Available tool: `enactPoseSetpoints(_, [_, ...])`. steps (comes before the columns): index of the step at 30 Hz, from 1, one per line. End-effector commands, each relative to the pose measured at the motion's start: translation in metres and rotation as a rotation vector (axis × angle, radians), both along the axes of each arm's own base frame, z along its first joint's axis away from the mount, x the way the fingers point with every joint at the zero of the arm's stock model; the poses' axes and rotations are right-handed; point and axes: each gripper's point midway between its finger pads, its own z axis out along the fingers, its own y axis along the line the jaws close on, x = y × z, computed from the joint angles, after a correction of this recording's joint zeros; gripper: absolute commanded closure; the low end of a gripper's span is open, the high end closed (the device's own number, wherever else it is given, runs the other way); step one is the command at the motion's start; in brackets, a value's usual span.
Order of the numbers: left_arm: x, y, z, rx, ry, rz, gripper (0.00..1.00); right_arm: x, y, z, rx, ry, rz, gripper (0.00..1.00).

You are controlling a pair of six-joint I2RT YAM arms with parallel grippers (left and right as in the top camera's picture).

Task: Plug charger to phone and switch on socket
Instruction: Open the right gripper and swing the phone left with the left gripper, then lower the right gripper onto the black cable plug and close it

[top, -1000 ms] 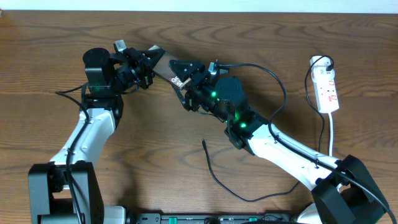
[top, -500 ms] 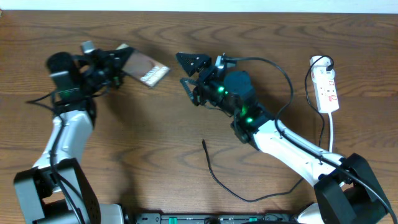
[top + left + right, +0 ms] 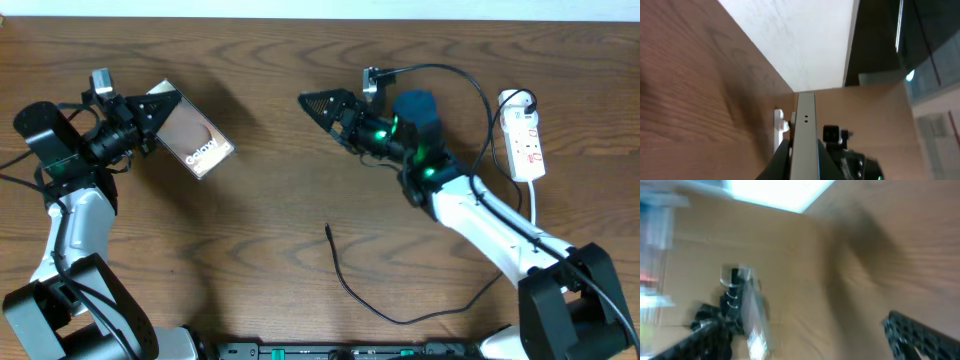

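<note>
Phone [image 3: 196,141] clamped by its 10 o'clock end in left jaws, out toward 9 o'clock in the overhead view. Flat glossy brown slab, white "Galaxy" lettering at the free 4 o'clock end. Right jaws spread apart and empty near 12 o'clock, well apart from phone. Charger [image 3: 341,277], thin black cable, loose on wood-grain bench [image 3: 250,250] toward 6 o'clock. White plastic socket [image 3: 526,140] at 3 o'clock. From left wrist only: phone edge-on, pale rim with two small holes. From right wrist: mostly blur.

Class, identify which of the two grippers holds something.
The left gripper, clamped on the phone's edge; the right gripper holds nothing, its fingers apart.
</note>
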Motion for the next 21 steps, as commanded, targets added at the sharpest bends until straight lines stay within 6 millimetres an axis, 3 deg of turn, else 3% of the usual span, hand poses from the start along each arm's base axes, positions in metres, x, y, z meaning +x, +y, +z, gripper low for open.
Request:
enactPoseSetpoints(1, [-0.008,-0.005,0.005,0.062,-0.105,-0.063,0.93,-0.006,0.003,0.021,-0.123,-0.164,0.150,0.01])
enactPoseSetpoints(8, [-0.016,-0.012,0.024,0.163,-0.310,-0.142,0.93,-0.039,-0.015,-0.012,-0.428,-0.086,0.289,0.01])
enactPoseSetpoints(12, [-0.017,-0.013,0.026,0.174,-0.331,-0.148,0.93,-0.068,-0.027,-0.053,-0.601,0.021,0.358,0.01])
enactPoseSetpoints(18, [-0.015,-0.011,0.026,0.176,-0.329,-0.136,0.93,-0.122,-0.017,-0.115,-0.850,0.163,0.499,0.01])
enactPoseSetpoints(21, [-0.014,-0.011,0.026,0.177,-0.328,-0.130,0.93,-0.139,-0.012,-0.140,-0.926,0.246,0.510,0.01])
